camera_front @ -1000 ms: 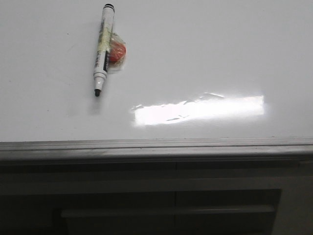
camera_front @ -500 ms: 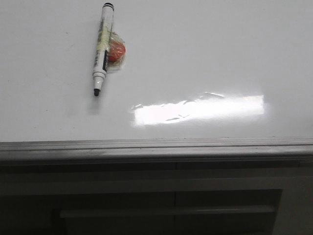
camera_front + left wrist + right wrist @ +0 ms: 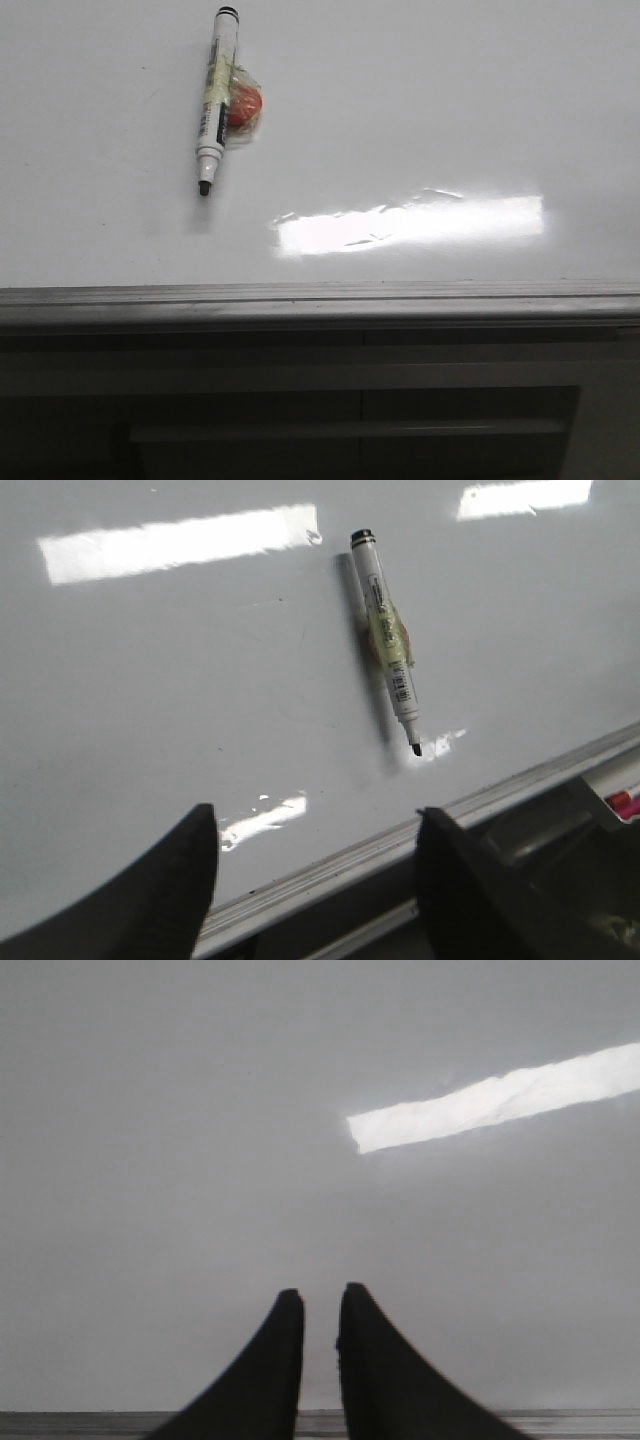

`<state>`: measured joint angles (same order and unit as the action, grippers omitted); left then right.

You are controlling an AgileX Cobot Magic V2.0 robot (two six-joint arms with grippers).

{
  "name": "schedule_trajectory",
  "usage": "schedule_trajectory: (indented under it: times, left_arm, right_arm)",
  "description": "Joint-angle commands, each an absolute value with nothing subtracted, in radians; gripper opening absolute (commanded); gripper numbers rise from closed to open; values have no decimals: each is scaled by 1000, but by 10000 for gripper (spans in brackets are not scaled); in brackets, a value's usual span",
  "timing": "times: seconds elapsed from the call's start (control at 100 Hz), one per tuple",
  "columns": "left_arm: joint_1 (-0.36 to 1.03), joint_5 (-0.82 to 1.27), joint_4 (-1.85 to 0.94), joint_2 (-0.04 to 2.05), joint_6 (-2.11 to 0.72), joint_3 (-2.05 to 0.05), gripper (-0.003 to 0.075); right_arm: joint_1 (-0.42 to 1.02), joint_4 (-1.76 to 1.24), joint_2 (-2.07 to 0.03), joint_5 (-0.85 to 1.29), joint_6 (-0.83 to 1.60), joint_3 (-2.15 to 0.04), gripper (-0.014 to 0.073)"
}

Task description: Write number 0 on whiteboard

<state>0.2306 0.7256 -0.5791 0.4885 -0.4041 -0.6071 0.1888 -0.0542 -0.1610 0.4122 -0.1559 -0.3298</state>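
The whiteboard [image 3: 420,100] is glossy white and fills most of the front view; no number 0 shows on it. A white black-tipped marker [image 3: 214,100] with a red blob [image 3: 245,106] taped to it lies uncapped on the board left of centre, tip towards the near edge. My left gripper [image 3: 318,815] is open and empty, above the board's near edge rail [image 3: 400,835], with the marker [image 3: 386,645] ahead of it. My right gripper [image 3: 321,1292] is shut and empty over bare board [image 3: 200,1110]. Neither gripper shows in the front view.
A grey metal rail [image 3: 320,297] runs along the board's near edge. Below it is a dark panelled cabinet front [image 3: 320,400]. Bright strips of ceiling light glare [image 3: 410,225] lie on the board right of the marker.
The whole front view has shifted a few pixels to the right. The marker lies on the board as before.
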Motion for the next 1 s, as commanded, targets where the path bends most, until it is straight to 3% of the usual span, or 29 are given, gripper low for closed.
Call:
schedule_trajectory:
  times: [0.0, 0.11, 0.18, 0.36, 0.57, 0.84, 0.99]
  left_arm:
    - [232, 741, -619, 602, -415, -717, 470]
    - [273, 725, -700, 732, -408, -776, 407]
    - [307, 723, -728, 811, -404, -805, 404]
    - [462, 709, -704, 983, -386, -876, 403]
    - [637, 521, -407, 1112, -39, -913, 403]
    - [651, 462, -385, 1250, 0, -913, 396]
    - [651, 420, -385, 1308, 0, -913, 326]
  right_arm:
    - [185, -42, -213, 315, -141, -365, 175]
    - [185, -42, -248, 315, -141, -365, 347]
    - [185, -44, -261, 317, -141, -365, 403]
    - [185, -44, -277, 317, -141, -365, 401]
    - [185, -44, -277, 317, -141, -365, 401]
    - [185, -44, -277, 317, -141, -365, 401]
    - [185, -44, -277, 315, -141, -365, 401]
